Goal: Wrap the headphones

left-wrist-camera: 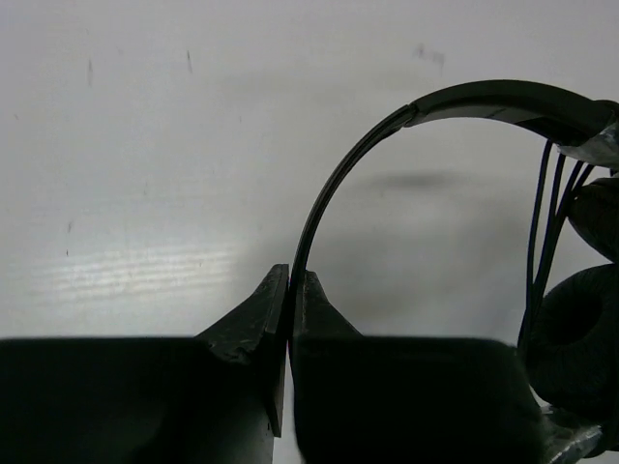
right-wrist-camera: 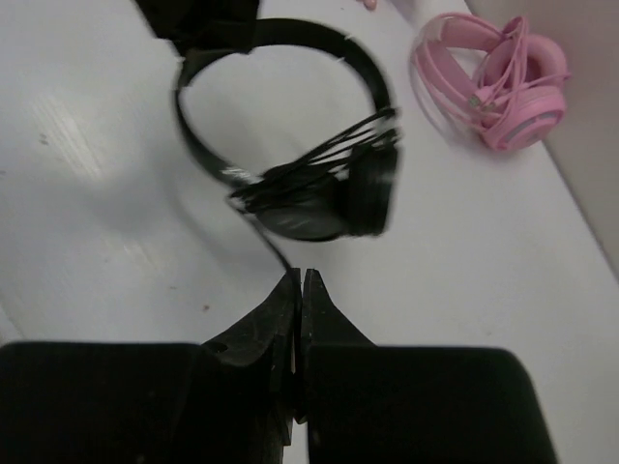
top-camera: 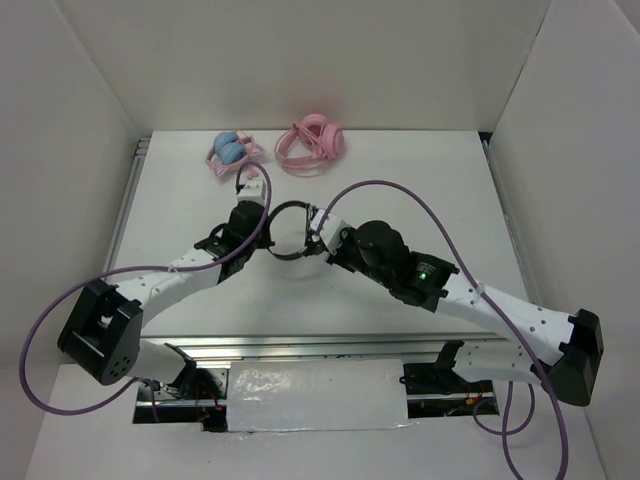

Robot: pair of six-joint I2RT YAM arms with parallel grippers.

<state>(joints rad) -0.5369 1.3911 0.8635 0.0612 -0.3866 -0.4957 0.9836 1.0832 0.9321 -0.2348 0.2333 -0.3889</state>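
The small black headphones [top-camera: 285, 232] hang in the air between my two grippers above the middle of the table. My left gripper [left-wrist-camera: 290, 275] is shut on the thin black headband [left-wrist-camera: 334, 184]. In the right wrist view the headband [right-wrist-camera: 290, 39] loops above the two stacked earcups [right-wrist-camera: 324, 198], with several turns of thin black cable wound across them. My right gripper [right-wrist-camera: 300, 277] is shut on the cable [right-wrist-camera: 276, 251], which runs taut from the earcups down into its closed jaws. In the top view the right gripper [top-camera: 318, 238] is beside the earcups and the left gripper [top-camera: 262, 222] is at the headband's left side.
All-pink headphones [top-camera: 312, 143] lie at the far edge of the table, also in the right wrist view [right-wrist-camera: 493, 77]. Pink headphones with blue earcups [top-camera: 232, 150] lie to their left. White walls stand on both sides. Purple arm cables arc over the table.
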